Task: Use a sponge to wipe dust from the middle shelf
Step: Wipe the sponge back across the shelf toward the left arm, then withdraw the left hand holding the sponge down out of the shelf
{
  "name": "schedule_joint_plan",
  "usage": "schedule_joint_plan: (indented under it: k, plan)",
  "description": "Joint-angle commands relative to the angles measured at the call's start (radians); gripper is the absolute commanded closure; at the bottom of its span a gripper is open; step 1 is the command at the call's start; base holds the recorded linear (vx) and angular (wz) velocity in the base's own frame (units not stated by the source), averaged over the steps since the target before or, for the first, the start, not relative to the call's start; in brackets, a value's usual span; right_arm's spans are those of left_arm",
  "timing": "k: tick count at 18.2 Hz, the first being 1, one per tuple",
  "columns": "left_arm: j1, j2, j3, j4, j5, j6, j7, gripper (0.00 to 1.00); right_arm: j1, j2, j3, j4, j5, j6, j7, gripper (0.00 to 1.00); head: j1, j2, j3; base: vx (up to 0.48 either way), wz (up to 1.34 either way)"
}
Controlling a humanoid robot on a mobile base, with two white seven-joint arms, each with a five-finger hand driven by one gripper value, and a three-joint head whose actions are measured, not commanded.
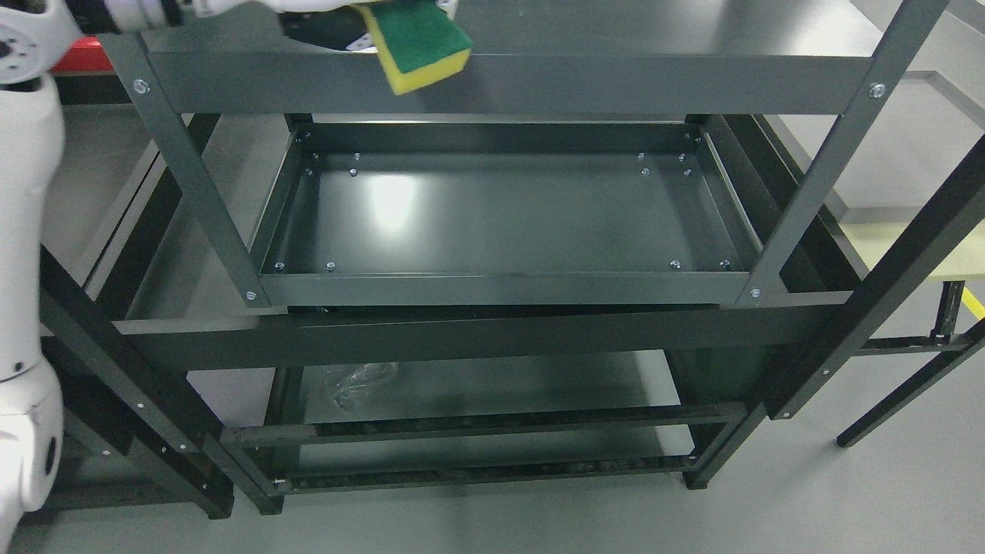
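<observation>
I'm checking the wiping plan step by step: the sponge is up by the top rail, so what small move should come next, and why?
Probably lower the sponge toward the middle shelf. The sponge sits at the top rail, held by the left hand at the picture's upper edge, clear above the tray, so no wiping contact exists yet. The tray looks unobstructed.

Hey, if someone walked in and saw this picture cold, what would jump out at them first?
The bright yellow and green sponge at the top edge, left of the middle, stands out against the dark metal rack. Below it, in the middle of the picture, lies the middle shelf, a shallow tray with a glare patch on its left half. A white robot arm runs down the left edge.
</observation>
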State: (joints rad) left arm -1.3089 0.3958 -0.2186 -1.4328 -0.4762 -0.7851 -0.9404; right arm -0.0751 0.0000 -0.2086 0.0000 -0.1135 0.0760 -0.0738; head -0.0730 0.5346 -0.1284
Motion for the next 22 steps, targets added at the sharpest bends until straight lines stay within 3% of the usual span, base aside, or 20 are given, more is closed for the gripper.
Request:
schedule_joint_plan:
  k: [1,5,8,10,12,16,17,18,19,22]
  plan:
    - [0.098,0.484,0.105,-0.04,0.24,0.0,0.002,0.96,0.0,-0.017,0.0,-0.017,0.0,0.001,0.0,0.0,0.0,0.0,0.0,0.0,0.0]
    - [0.233,0.601,0.143,-0.038,0.326,0.0,0.005,0.96,0.0,-0.017,0.0,-0.017,0.0,0.001,0.0,0.0,0.0,0.0,0.0,0.0,0.0]
    - [0.272,0.575,0.162,-0.046,0.424,0.0,0.012,0.95,0.0,-0.017,0.0,-0.017,0.0,0.001,0.0,0.0,0.0,0.0,0.0,0.0,0.0]
    - [0.24,0.421,0.157,-0.049,0.467,0.0,0.052,0.96,0.0,-0.017,0.0,-0.017,0.0,0.001,0.0,0.0,0.0,0.0,0.0,0.0,0.0]
    - [0.22,0.196,0.137,-0.052,0.467,0.0,0.058,0.95,0.0,-0.017,0.0,-0.017,0.0,0.001,0.0,0.0,0.0,0.0,0.0,0.0,0.01]
    - [0.288,-0.31,-0.022,-0.052,0.401,0.0,0.055,0.94,0.001,-0.017,0.0,-0.017,0.0,0.001,0.0,0.0,0.0,0.0,0.0,0.0,0.0]
    - [0.328,-0.378,-0.034,-0.052,0.336,0.0,0.052,0.94,0.0,-0.017,0.0,-0.017,0.0,0.001,0.0,0.0,0.0,0.0,0.0,0.0,0.0]
    - [0.37,-0.378,-0.104,-0.045,0.271,0.0,0.078,0.94,0.0,-0.017,0.0,-0.017,0.0,0.001,0.0,0.0,0.0,0.0,0.0,0.0,0.0]
    - [0.39,-0.378,-0.254,-0.029,0.257,0.0,0.157,0.94,0.0,-0.017,0.0,-0.017,0.0,0.001,0.0,0.0,0.0,0.0,0.0,0.0,0.0]
    - [0.474,-0.378,-0.489,0.017,0.223,0.0,0.484,0.95,0.0,-0.017,0.0,-0.017,0.0,0.001,0.0,0.0,0.0,0.0,0.0,0.001,-0.02]
